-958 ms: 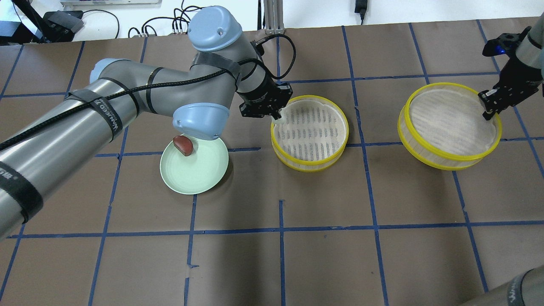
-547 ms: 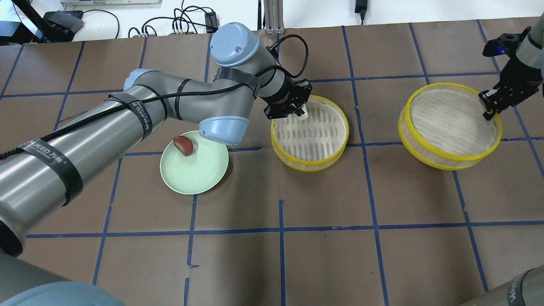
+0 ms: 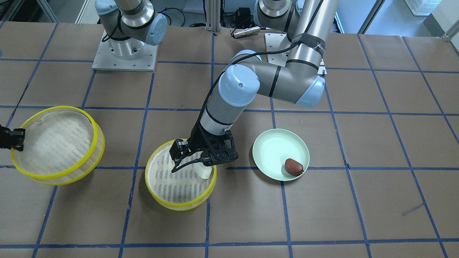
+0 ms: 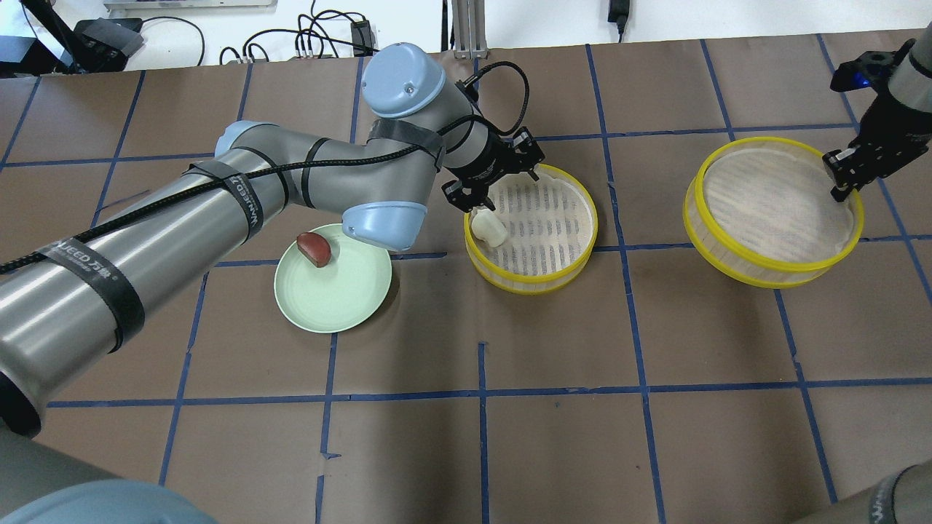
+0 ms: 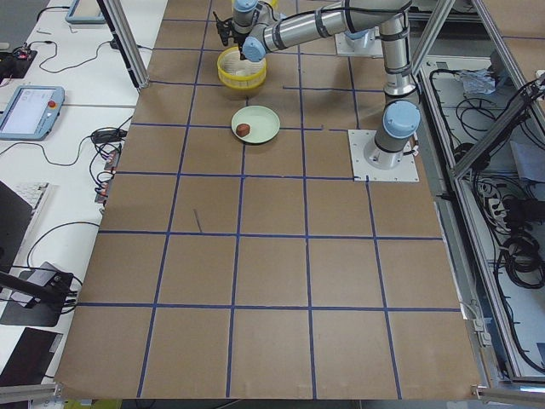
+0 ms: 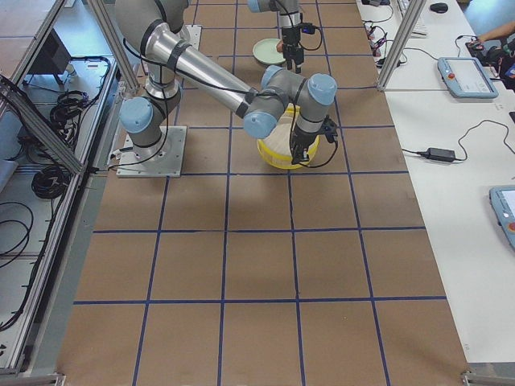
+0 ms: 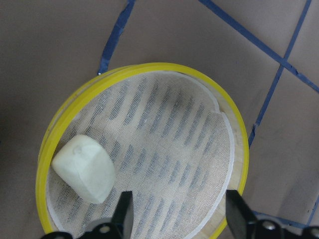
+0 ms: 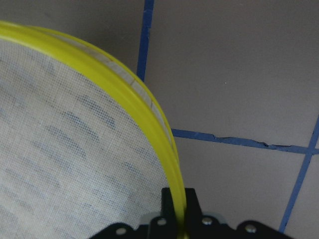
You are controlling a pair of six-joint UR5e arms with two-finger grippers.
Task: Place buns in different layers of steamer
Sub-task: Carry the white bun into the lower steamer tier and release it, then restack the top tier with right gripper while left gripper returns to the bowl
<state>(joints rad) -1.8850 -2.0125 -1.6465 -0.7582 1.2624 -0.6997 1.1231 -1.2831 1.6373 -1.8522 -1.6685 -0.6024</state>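
The white bun (image 4: 488, 229) lies loose on the liner of the middle steamer tray (image 4: 546, 218), near its left rim; it also shows in the left wrist view (image 7: 83, 168). My left gripper (image 4: 502, 191) hovers just above that tray, open and empty. The reddish-brown bun (image 4: 314, 248) lies on the pale green plate (image 4: 342, 298). My right gripper (image 4: 837, 191) is shut on the yellow rim (image 8: 149, 119) of the second steamer tray (image 4: 772, 204), which is empty and tilted at the far right.
The plate sits just left of the middle tray, under my left arm's elbow. Brown table paper with a blue tape grid lies all round. Cables and a post stand past the table's far edge (image 4: 466, 29).
My left gripper has opened and let go of the white bun, which now lies in the middle tray. My right gripper has hardly moved with the second tray.
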